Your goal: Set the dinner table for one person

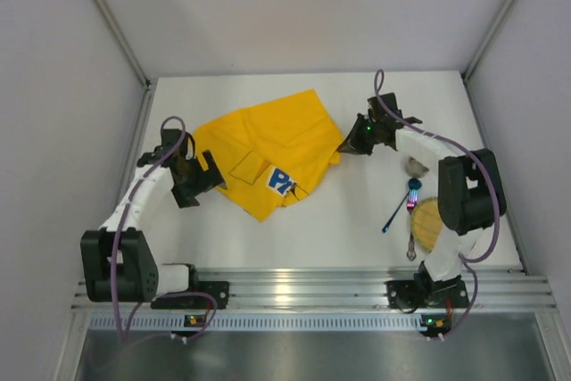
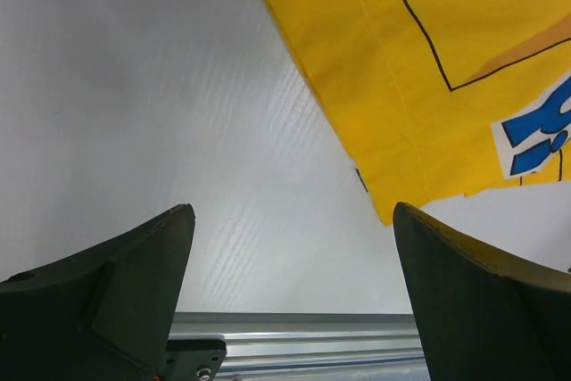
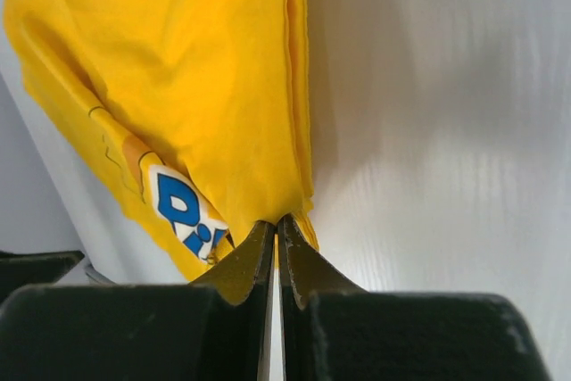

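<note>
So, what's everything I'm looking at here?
cloth: one, yellow with blue-and-white print, rumpled mid-table
wooden disc: one, tan, right side, partly hidden by the right arm
utensils: apparently three, one blue-handled, by the disc; kinds too small to tell
pale object: one, beige, just beyond the utensils; unclear what
table: one, white, under everything
rail: one, silver, table's near edge
left gripper: black, open, by the cloth's left edge
right gripper: black, shut on the cloth's right corner

Wooden disc (image 1: 426,219) partly behind right arm (image 1: 464,189)
</note>
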Robot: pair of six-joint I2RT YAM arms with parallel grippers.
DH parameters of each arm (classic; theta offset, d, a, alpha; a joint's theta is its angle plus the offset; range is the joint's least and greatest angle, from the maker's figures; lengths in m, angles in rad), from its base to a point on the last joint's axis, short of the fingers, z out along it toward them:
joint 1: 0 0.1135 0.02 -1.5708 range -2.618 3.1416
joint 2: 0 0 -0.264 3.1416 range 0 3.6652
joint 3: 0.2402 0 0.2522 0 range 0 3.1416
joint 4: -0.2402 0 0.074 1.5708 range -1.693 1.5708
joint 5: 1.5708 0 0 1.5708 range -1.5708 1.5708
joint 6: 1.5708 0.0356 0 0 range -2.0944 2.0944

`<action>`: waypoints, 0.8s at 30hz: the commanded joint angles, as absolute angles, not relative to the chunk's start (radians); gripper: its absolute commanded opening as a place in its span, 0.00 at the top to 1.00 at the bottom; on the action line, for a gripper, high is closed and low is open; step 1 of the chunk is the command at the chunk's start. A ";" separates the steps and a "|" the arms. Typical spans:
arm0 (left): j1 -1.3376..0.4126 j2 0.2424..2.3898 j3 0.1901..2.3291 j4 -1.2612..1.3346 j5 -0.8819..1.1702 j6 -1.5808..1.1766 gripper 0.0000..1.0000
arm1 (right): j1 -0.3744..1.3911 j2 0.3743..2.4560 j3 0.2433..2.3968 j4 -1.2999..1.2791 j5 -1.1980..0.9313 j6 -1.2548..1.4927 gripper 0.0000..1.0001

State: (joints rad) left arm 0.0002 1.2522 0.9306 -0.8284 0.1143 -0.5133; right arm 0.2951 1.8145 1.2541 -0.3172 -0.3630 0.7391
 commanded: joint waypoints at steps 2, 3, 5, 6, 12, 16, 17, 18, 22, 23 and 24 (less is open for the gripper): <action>-0.082 1.406 0.899 -0.670 0.245 -0.534 0.02 | 0.285 1.688 1.168 -0.380 -0.327 0.657 1.00; -0.109 1.461 0.900 -0.666 0.239 -0.540 0.02 | 0.285 1.675 1.135 -0.380 -0.325 0.661 1.00; -0.191 1.503 0.903 -0.638 0.218 -0.564 0.02 | 0.282 1.649 1.111 -0.380 -0.319 0.661 1.00; -0.216 1.531 0.913 -0.626 0.216 -0.571 0.02 | 0.282 1.641 1.091 -0.382 -0.319 0.658 1.00; -0.299 1.618 0.948 -0.580 0.210 -0.621 0.14 | 0.250 1.595 1.049 -0.408 -0.308 0.629 1.00; -0.308 1.687 0.956 -0.574 0.209 -0.600 0.41 | 0.219 1.582 1.032 -0.417 -0.316 0.615 1.00; -0.308 1.715 0.963 -0.569 0.207 -0.592 0.47 | 0.207 1.577 1.025 -0.419 -0.319 0.612 1.00; -0.308 1.729 0.972 -0.571 0.204 -0.583 0.54 | 0.206 1.575 1.022 -0.420 -0.321 0.609 1.00; -0.308 1.792 1.044 -0.623 0.167 -0.528 1.00 | 0.184 1.566 1.011 -0.431 -0.322 0.598 1.00; -0.308 1.796 1.063 -0.641 0.147 -0.522 1.00 | 0.181 1.565 1.009 -0.439 -0.322 0.595 1.00; -0.307 1.796 1.086 -0.669 0.115 -0.514 1.00 | 0.178 1.563 1.005 -0.442 -0.321 0.589 1.00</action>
